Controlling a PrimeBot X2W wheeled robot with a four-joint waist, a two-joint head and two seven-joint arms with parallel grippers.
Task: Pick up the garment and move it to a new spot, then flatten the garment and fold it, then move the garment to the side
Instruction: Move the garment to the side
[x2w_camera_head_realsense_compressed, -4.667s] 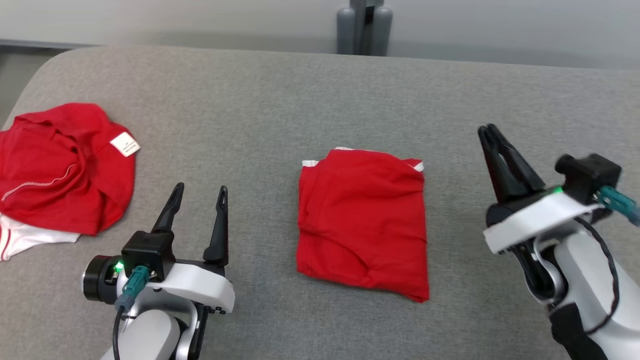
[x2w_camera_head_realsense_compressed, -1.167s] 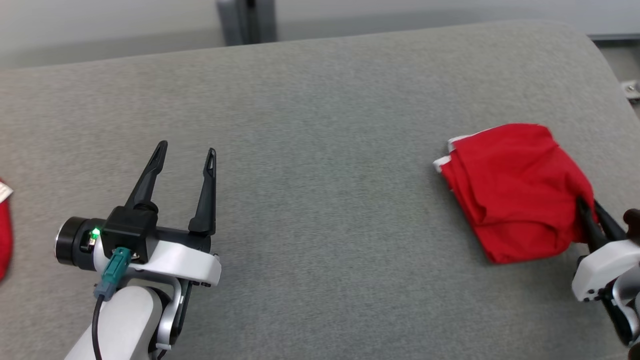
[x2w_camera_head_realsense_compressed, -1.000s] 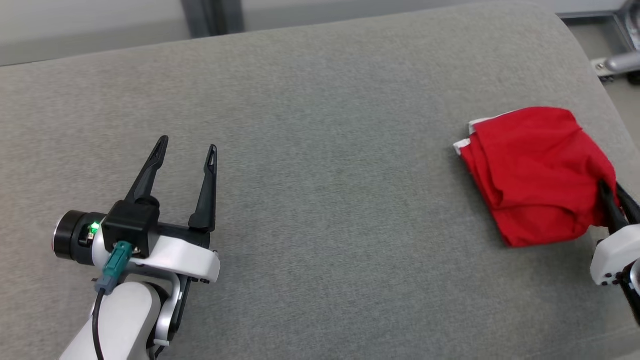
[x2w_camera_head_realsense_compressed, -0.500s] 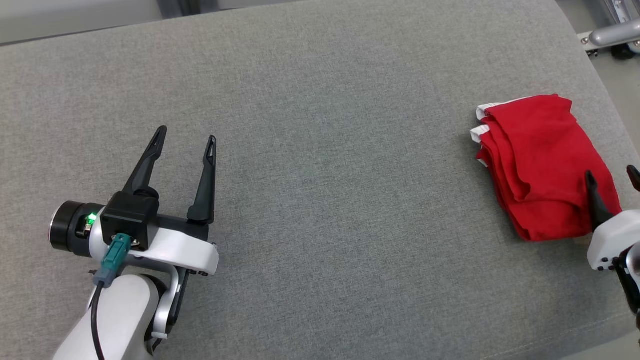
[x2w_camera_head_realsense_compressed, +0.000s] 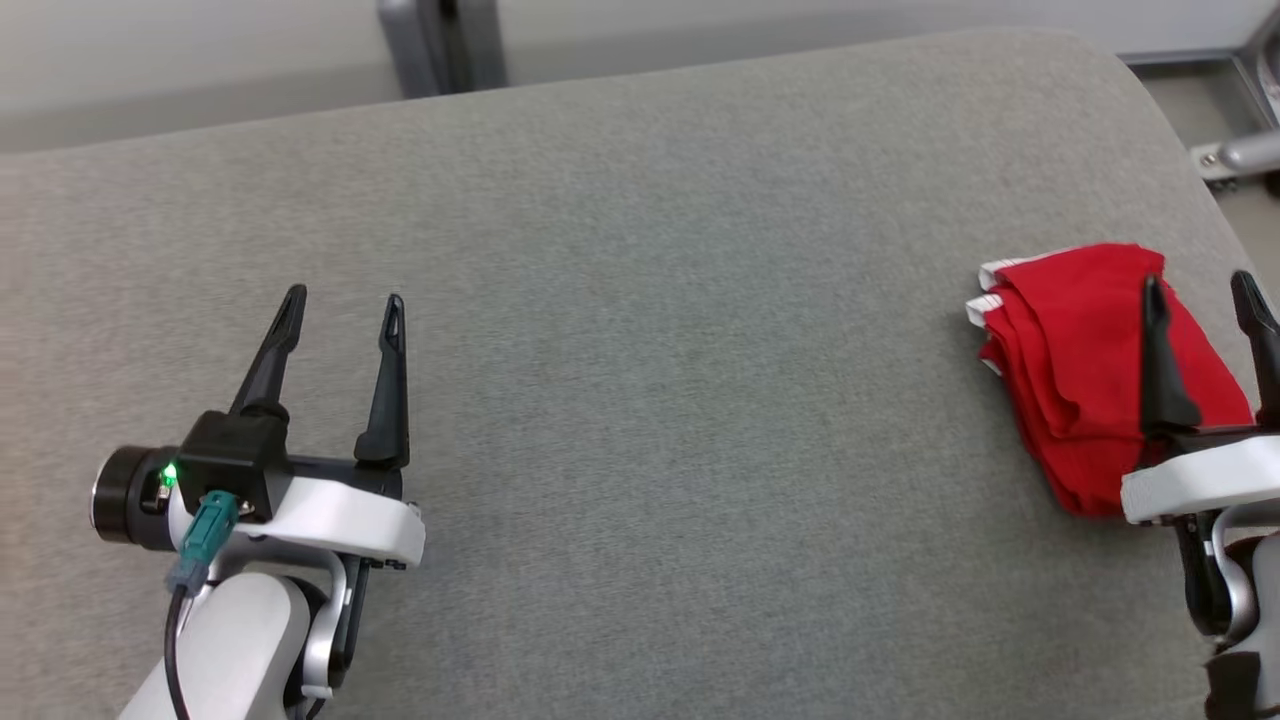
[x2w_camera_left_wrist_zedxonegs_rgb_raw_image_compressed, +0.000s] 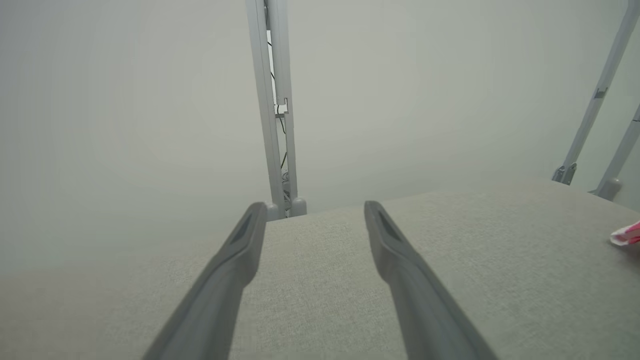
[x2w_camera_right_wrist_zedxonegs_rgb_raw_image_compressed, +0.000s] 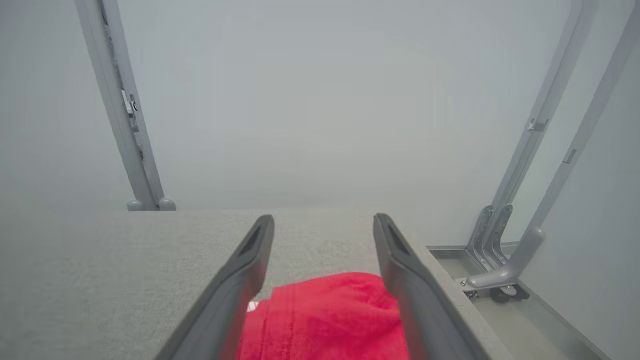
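So on the left, the left gripper (x2w_camera_head_realsense_compressed: 345, 295) is parked over the grey fabric-covered tabletop (x2w_camera_head_realsense_compressed: 650, 350). Its two dark fingers are spread wide with nothing between them, just bare grey cloth underneath. Its own wrist camera shows the same thing: the gripper (x2w_camera_left_wrist_zedxonegs_rgb_raw_image_compressed: 315, 205) gaping open, pointing toward a grey upright post (x2w_camera_left_wrist_zedxonegs_rgb_raw_image_compressed: 277, 100) at the far edge, with a tiny sliver of the red garment (x2w_camera_left_wrist_zedxonegs_rgb_raw_image_compressed: 627, 235) way off at the right border.

The middle of the tabletop is plain grey fabric.

Over on the right, the red garment (x2w_camera_head_realsense_compressed: 1070, 370) sits folded into a compact bundle close to the tabletop's right edge, with white trim poking out at its far-left corner. The right gripper (x2w_camera_head_realsense_compressed: 1197, 280) is right over the near right side of it, fingers spread apart and not pinching anything. From the right wrist view, the gripper (x2w_camera_right_wrist_zedxonegs_rgb_raw_image_compressed: 324, 217) frames the red cloth (x2w_camera_right_wrist_zedxonegs_rgb_raw_image_compressed: 325, 315) lying below, between the two fingers. Can't really tell whether the fingers brush the fabric. Past the edge there's some metal frame (x2w_camera_right_wrist_zedxonegs_rgb_raw_image_compressed: 505, 270) on the floor.
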